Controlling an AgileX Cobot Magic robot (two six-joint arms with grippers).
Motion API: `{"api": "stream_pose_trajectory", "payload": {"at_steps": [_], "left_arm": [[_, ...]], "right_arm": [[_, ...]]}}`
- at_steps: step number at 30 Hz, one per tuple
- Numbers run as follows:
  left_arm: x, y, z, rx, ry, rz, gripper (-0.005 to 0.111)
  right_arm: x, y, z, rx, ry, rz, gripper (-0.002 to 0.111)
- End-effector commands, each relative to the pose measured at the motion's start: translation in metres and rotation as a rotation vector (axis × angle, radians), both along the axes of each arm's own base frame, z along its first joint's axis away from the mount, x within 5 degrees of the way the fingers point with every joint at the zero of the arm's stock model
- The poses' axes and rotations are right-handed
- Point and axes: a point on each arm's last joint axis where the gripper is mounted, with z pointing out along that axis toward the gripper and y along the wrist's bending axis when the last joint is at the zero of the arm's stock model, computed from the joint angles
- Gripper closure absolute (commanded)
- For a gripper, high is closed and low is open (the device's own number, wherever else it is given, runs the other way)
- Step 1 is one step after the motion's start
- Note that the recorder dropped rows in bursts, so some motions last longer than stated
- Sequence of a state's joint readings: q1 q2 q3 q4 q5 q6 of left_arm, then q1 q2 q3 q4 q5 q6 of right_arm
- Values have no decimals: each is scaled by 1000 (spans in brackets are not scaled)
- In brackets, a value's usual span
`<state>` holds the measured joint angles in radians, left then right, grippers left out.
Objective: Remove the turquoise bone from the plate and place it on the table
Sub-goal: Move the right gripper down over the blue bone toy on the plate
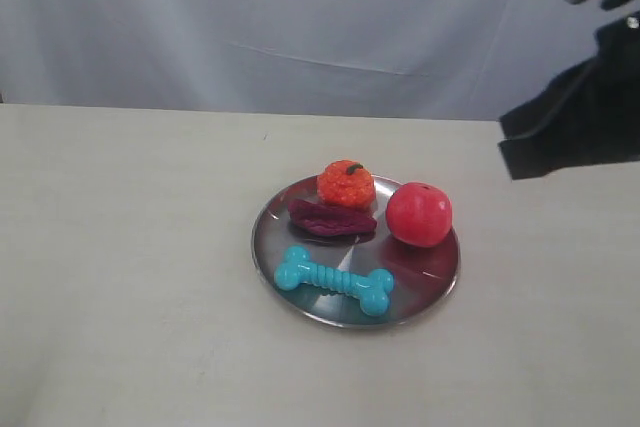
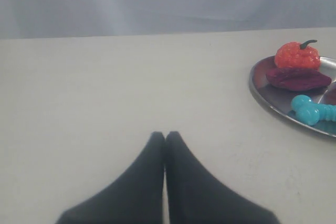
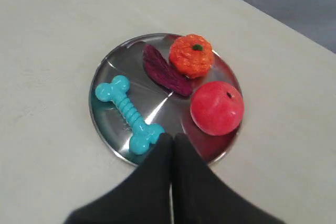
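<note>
The turquoise bone [image 1: 334,281] lies on the front part of the silver plate [image 1: 441,277], which rests on the cream table [image 1: 130,267]. The right wrist view shows the bone [image 3: 128,114] on the plate [image 3: 103,72] from above, with my right gripper [image 3: 172,137] shut and empty, hovering high above the plate's edge. In the exterior view the right gripper [image 1: 510,147] hangs in the air at the upper right, well off the plate. My left gripper [image 2: 165,135] is shut and empty over bare table, with the bone [image 2: 314,112] and plate [image 2: 262,91] off to one side.
An orange fruit toy [image 1: 346,183], a dark purple piece [image 1: 331,218] and a red apple [image 1: 419,214] share the plate behind the bone. A pale cloth backdrop [image 1: 300,27] hangs behind the table's far edge.
</note>
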<state>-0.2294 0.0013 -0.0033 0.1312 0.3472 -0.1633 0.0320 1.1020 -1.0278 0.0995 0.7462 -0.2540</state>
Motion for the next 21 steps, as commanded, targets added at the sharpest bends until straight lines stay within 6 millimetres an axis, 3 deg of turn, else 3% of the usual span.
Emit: {"api": "stream_pose_trajectory", "payload": {"at_steps": [1,9,12,21], "left_arm": [[0,0,-1,-1,1,-2,107],[0,0,-1,-1,1,-2,107],[0,0,-1,-1,1,-2,107],[0,0,-1,-1,1,-2,107]], "right_arm": [[33,21,0,-78,66,96,109],[92,51,-30,-245,220,242,109],[114,56,-63,-285,279,294,109],[155,65,-139,-315,350,348,109]]}}
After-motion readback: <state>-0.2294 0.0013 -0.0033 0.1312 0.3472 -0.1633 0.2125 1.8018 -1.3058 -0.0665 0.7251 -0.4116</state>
